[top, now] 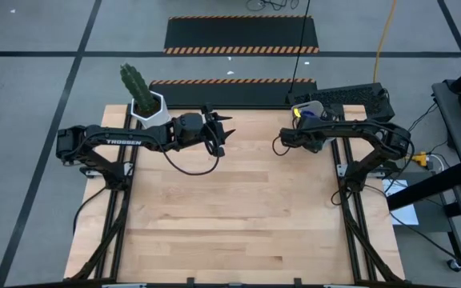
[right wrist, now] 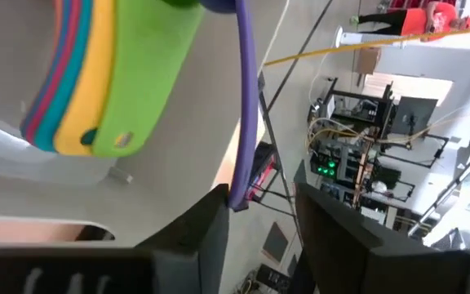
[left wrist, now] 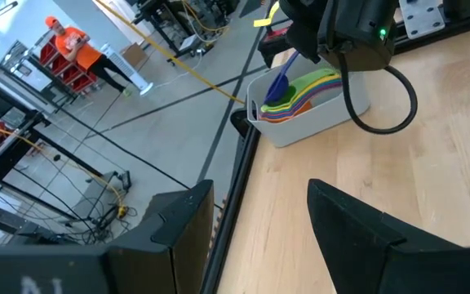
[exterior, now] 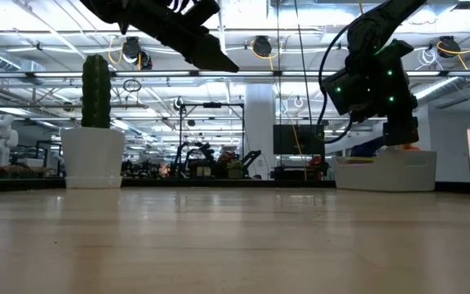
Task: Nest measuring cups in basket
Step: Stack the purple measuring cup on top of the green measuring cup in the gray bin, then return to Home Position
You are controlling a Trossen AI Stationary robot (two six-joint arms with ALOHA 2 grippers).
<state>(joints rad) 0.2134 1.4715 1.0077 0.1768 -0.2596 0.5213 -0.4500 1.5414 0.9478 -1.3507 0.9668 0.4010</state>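
Observation:
The grey-blue basket [left wrist: 321, 118] stands at the table's far right corner [top: 310, 107]. Inside it the measuring cups [left wrist: 300, 91] lie nested, their green [right wrist: 145, 73], yellow and other handles fanned over its rim. The dark blue cup's handle [left wrist: 281, 79] slants up out of the stack. My right gripper [right wrist: 259, 204] hovers over the basket, open, with that handle's free end between its fingers. My left gripper [top: 221, 132] hangs open and holding nothing above the far middle of the table. My right gripper's fingers stand on either side of the free end of the dark blue cup's handle [right wrist: 239, 192], coming at it from above at a slant. That end lies close beside one finger [right wrist: 210, 216]; I cannot tell whether it touches. The cup rests in the stack.
A white hexagonal pot with a cactus [top: 146, 106] stands at the far left, just behind my left arm. The wooden tabletop [top: 238, 216] spreads out toward the near edge. Beyond the table's far edge a person in orange [left wrist: 73, 47] stands in the room.

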